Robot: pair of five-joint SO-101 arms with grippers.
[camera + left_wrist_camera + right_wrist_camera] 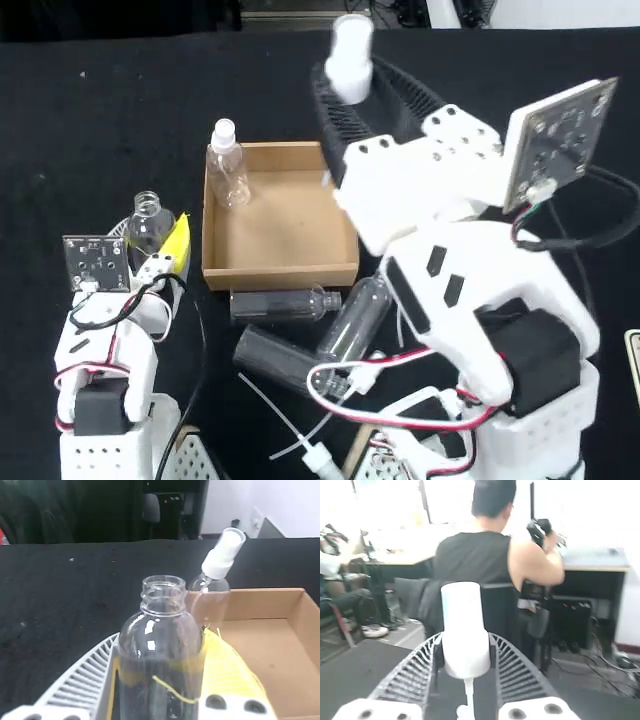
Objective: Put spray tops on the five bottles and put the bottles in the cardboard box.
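My left gripper point(158, 238) is shut on an open-necked clear bottle point(148, 221), held upright just left of the cardboard box point(281, 268); the same bottle point(161, 645) stands between the white and yellow fingers point(230, 680) in the left wrist view. A capped bottle point(226, 164) stands in the box's far left corner, its spray top point(221, 554) behind the held bottle. My right gripper point(352, 72) is raised beyond the box, shut on a white spray top point(465, 630) whose thin tube hangs down. Three uncapped bottles point(282, 303) point(355, 318) lie in front of the box.
Two loose spray tops with their tubes point(318, 462) lie near the arm bases. The black table point(100, 120) stretches open to the left and behind the box.
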